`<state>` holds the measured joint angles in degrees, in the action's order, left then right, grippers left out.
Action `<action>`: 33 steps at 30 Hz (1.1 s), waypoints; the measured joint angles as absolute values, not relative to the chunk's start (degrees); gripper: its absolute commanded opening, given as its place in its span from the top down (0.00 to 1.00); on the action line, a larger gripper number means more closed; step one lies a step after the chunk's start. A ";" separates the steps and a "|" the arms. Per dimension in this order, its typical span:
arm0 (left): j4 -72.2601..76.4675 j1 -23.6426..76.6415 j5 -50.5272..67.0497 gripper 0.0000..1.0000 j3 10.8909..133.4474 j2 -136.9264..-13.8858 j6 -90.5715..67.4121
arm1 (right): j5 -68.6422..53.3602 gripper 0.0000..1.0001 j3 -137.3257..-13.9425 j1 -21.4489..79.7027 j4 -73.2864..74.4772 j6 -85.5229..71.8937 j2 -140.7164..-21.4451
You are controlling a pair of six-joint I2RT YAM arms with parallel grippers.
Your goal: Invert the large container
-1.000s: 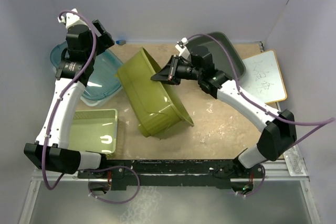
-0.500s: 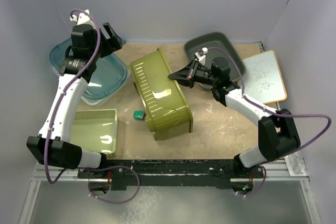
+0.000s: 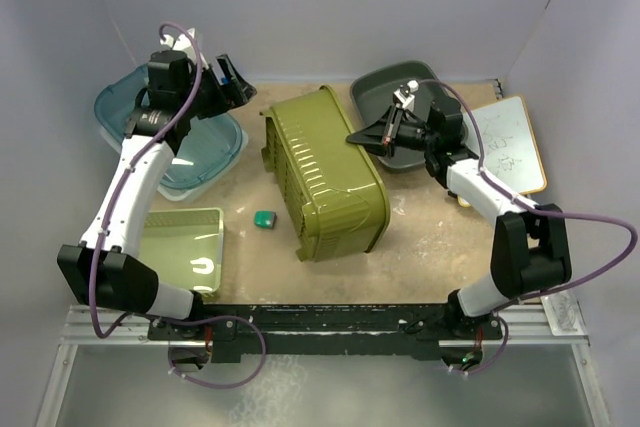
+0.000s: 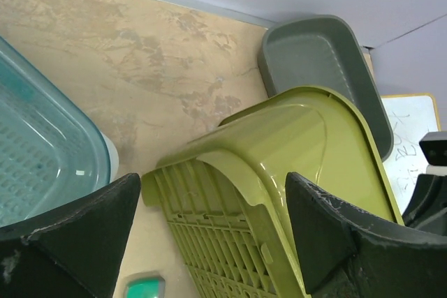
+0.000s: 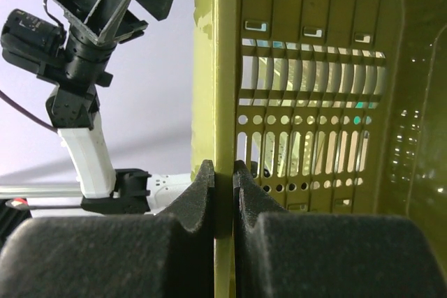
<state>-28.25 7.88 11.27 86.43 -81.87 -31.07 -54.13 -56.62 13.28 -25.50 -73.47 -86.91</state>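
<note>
The large olive-green container (image 3: 330, 182) stands tipped in the middle of the table, its slotted side facing left and its opening facing right and down. My right gripper (image 3: 352, 137) is shut on its right rim (image 5: 222, 68) and holds that edge up; the wrist view looks into the container (image 5: 314, 102) at the slotted wall. My left gripper (image 3: 240, 87) is open and empty, hovering just above and left of the container's far left corner (image 4: 279, 172), not touching it.
A teal bin (image 3: 190, 142) is at the far left and a grey bin (image 3: 425, 97) at the far right. A light green tray (image 3: 180, 247) is at the near left. A small green object (image 3: 264, 218) lies left of the container. A whiteboard (image 3: 510, 142) is at the right.
The container has tipped further over to the right. My right gripper moved right and back with the rim. The small green object came into view. My left gripper moved right.
</note>
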 measured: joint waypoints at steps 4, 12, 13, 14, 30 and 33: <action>-27.94 7.88 12.93 0.18 86.32 -81.89 -31.09 | -55.86 0.92 -58.76 12.16 -22.81 -70.89 -88.53; -27.40 7.88 14.85 0.18 83.40 -81.95 -31.38 | -59.09 0.84 -61.98 8.29 -18.06 -64.88 -91.26; -27.38 7.88 14.90 0.18 82.76 -82.00 -31.46 | -59.16 0.83 -62.37 8.10 -17.56 -64.16 -91.55; -27.42 7.88 14.92 0.18 82.35 -82.04 -31.48 | -59.16 0.80 -62.85 7.90 -16.91 -63.22 -91.90; -27.46 7.92 16.58 0.18 71.11 -80.86 -32.77 | -51.79 0.55 -61.12 7.60 -0.51 -51.59 -99.72; -26.94 8.23 16.93 0.18 70.59 -80.51 -33.47 | -50.89 0.44 -61.87 7.60 1.89 -49.58 -99.74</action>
<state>-26.94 8.23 16.93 70.59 -80.51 -33.47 -50.89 -61.87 7.60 1.89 -49.58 -99.74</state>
